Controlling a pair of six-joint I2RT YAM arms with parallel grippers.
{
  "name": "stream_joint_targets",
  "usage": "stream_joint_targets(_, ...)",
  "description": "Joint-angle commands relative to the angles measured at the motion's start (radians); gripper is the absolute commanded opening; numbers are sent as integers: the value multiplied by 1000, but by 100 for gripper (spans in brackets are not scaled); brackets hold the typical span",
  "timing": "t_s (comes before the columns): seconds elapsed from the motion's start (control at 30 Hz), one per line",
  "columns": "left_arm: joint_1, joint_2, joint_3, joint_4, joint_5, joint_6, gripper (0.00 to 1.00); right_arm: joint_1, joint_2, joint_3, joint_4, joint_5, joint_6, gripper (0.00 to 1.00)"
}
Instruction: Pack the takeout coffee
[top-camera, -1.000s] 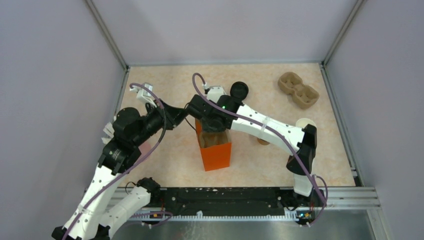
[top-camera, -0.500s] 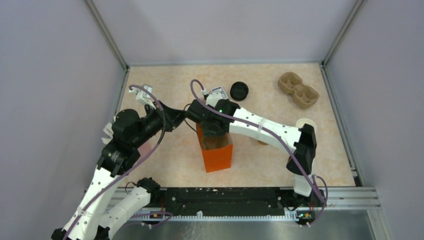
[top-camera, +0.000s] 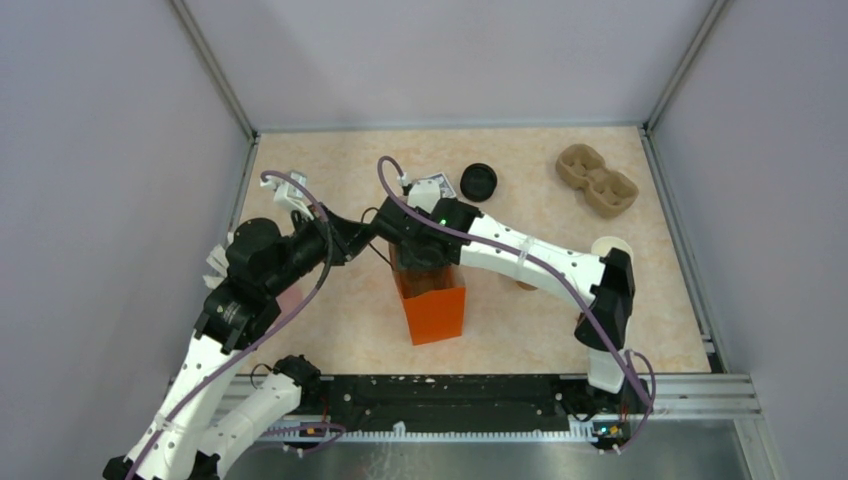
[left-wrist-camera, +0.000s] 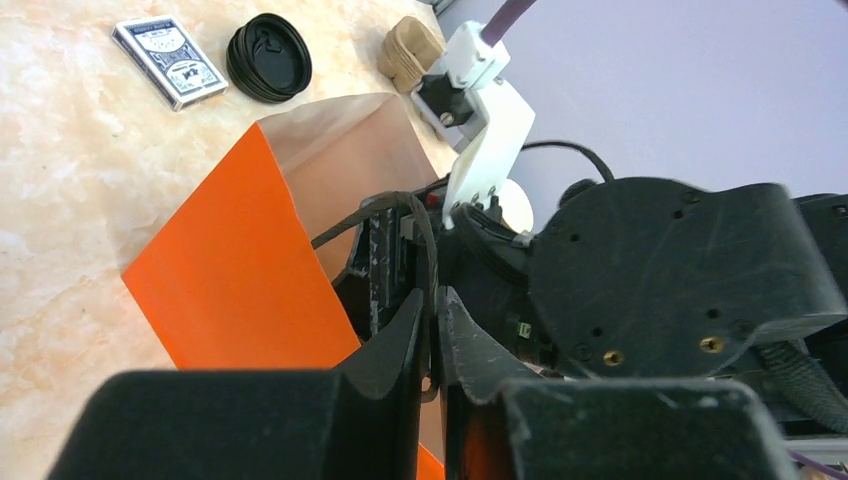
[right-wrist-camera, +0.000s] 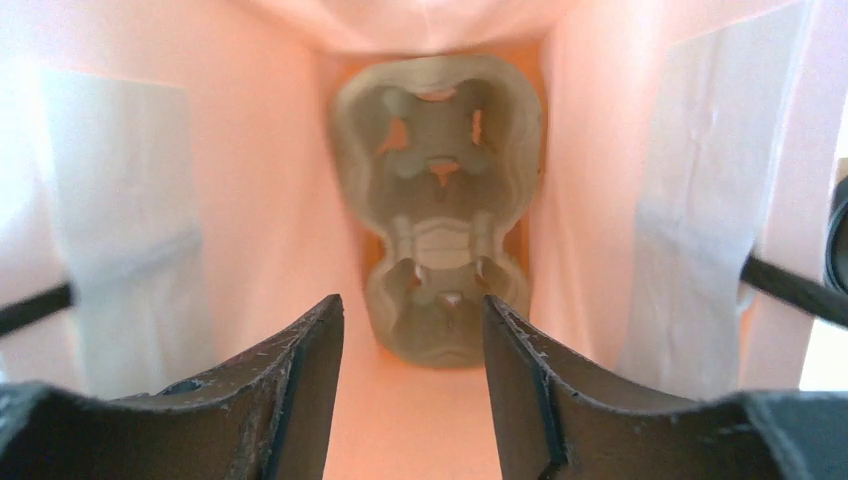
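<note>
Seen from above, an orange bag (top-camera: 435, 312) stands in the middle of the desk (top-camera: 330, 160). My left end effector (left-wrist-camera: 432, 310), at the bag's 10 o'clock, is pinched narrow on its black cord handle (left-wrist-camera: 430, 255). My right end effector (right-wrist-camera: 412, 305) is inside the bag, spread wide and empty, above a pulp carrier (right-wrist-camera: 438, 240). The paper cup (top-camera: 611, 244) sits at the bag's 3 o'clock, partly behind the right arm.

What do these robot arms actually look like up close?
The left arm and right arm are white tube-like links joined by chunky black joints, each trailed by a purple cable. The left gripper and right gripper each have two black, scuffed fingers.
</note>
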Motion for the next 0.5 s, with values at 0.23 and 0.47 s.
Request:
stream_joint_targets(0.23, 0, -8, -9, 7, 10, 9, 14, 15, -109, -30, 191, 58, -95, 39)
stream_joint_targets(0.47, -1, -3, -8, 0, 2, 18, 14, 15, -133, -60, 210, 85, -109, 40)
